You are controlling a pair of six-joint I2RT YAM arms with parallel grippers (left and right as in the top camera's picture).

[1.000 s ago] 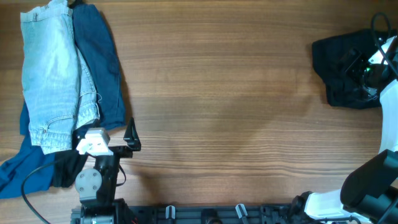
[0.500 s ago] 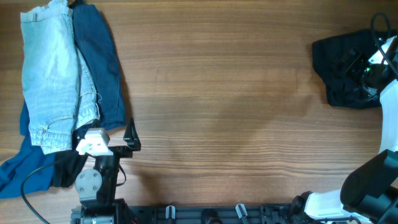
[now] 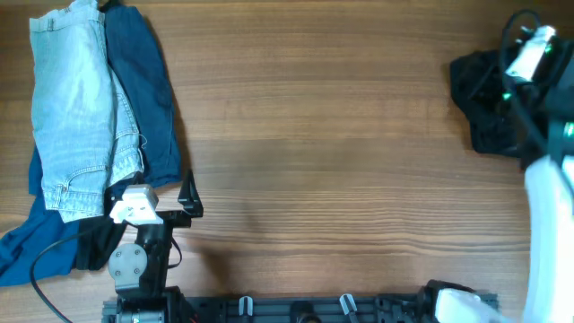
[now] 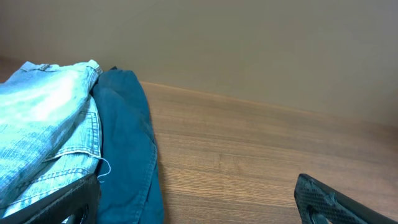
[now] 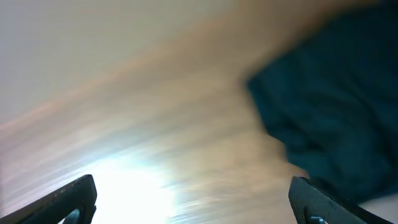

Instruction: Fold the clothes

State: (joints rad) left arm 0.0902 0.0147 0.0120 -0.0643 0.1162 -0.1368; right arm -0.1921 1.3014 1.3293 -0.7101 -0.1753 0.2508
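**Both tools apart; black shorts folded flat at the right side of the desk**

Nearest me, my left tool sits low over the desk by the front edge. Its fingers are spread wide and hold nothing. In the left wrist view only their dark tips show, cut off at the bottom corners.

Just beyond it and to its left lies the denim. Beside it and partly under it is the navy garment, which runs on toward the far edge. A blue fold spills out near the front left corner and is cut off by the frame. I cannot tell whether it belongs to the navy garment. A black cable loops across that fold.

My right tool is likewise apart and empty. Only its fingertips show, at the lower corners of a badly smeared right wrist view. Ahead of it and to the right in that view is a dark mass, the shorts.

From overhead they are a flat, folded black piece at the right side of the desk, toward the far edge and well apart from the other clothes. My right arm, blurred, lies across their right part and hides it. I cannot make out legs, waistband or button, nor whether the tool touches the cloth.
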